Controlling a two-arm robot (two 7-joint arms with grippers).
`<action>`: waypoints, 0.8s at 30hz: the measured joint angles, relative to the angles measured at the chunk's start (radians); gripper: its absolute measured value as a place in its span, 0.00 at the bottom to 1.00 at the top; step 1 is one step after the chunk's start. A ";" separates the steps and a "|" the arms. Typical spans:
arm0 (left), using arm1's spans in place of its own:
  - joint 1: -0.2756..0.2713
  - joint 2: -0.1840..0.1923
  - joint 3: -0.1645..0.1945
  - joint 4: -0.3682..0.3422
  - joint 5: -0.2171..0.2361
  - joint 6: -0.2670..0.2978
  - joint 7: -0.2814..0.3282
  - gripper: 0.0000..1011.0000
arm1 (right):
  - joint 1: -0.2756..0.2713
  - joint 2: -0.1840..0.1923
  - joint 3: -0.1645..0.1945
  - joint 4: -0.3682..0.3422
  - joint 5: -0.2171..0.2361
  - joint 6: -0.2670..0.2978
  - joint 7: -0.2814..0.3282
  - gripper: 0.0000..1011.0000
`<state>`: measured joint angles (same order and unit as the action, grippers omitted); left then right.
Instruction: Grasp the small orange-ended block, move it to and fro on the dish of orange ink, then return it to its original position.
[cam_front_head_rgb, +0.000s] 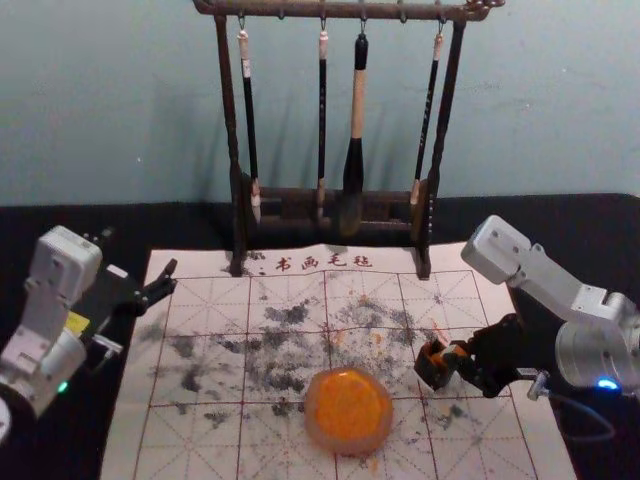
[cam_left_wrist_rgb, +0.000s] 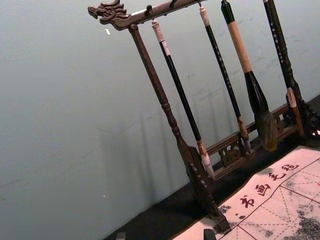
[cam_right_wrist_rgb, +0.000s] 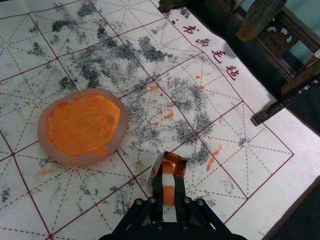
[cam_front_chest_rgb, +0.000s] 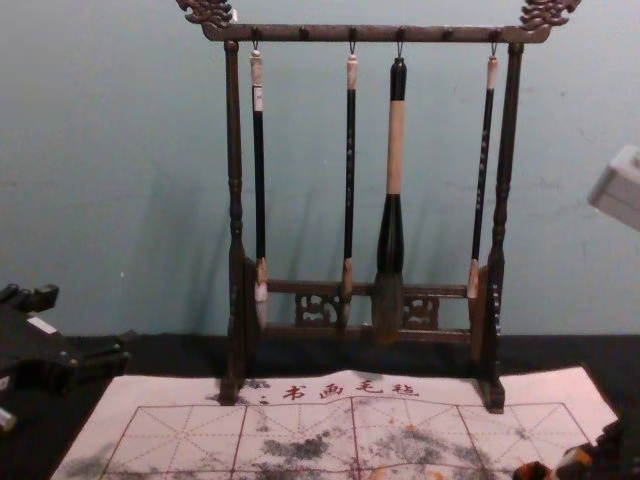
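Currently, block (cam_right_wrist_rgb: 168, 196): right of dish (cam_front_head_rgb: 318, 430), at mat (cam_front_head_rgb: 150, 455).
Right end effector (cam_right_wrist_rgb: 168, 185): narrowed on block.
Left end effector (cam_front_chest_rgb: 90, 323): wide, parked beside mat.
Block: grasp looks made; probably lift, carry across, rub.

Small block (cam_right_wrist_rgb: 168, 196): white and orange faces, held, at two o'clock from the dish (cam_front_head_rgb: 346, 446), clear of it (whether the coppery, faceted part adjoining the block belongs to it cannot be determined). Dish: round, pale-rimmed, lying flat, orange ink (cam_front_head_rgb: 350, 405) uneven.
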<state>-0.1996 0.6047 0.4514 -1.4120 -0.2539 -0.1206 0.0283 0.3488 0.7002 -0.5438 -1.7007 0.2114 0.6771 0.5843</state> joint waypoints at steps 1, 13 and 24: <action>0.000 0.000 0.000 0.000 0.000 0.000 0.000 0.99 | 0.000 0.000 0.000 0.000 0.000 0.000 0.000 0.09; 0.000 0.000 0.000 0.000 0.000 0.000 0.000 0.99 | -0.001 0.002 0.001 -0.001 0.000 -0.001 -0.001 0.09; 0.000 0.000 0.000 0.000 0.000 0.000 0.000 0.99 | -0.001 0.002 0.001 -0.002 0.001 -0.002 -0.001 0.10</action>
<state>-0.1995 0.6047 0.4514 -1.4120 -0.2539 -0.1205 0.0283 0.3481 0.7026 -0.5426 -1.7028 0.2128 0.6751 0.5830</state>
